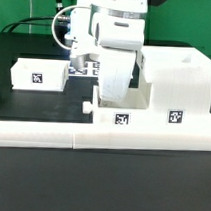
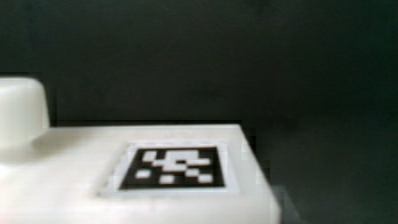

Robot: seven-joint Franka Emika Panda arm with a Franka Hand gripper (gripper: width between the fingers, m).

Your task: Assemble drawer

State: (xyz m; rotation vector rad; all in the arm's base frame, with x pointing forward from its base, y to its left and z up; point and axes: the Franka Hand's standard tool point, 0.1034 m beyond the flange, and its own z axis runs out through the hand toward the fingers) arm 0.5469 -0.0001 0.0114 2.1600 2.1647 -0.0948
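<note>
A small knobbed tray (image 1: 121,112) lies in front of the middle, against the low wall strip, its knob (image 1: 90,108) pointing to the exterior view's left. My gripper (image 1: 113,92) reaches down onto this tray, and its fingertips are hidden at the tray's top. The wrist view shows the tray's tagged face (image 2: 178,166) very close and its knob (image 2: 18,116); no fingers show there. The large box shell (image 1: 177,85) stands just to the exterior view's right of the tray. A second tray (image 1: 40,74) sits at the exterior view's left.
A long low white wall strip (image 1: 52,136) runs across the front of the black table. The marker board (image 1: 85,68) lies behind the gripper. Cables hang at the arm's upper part.
</note>
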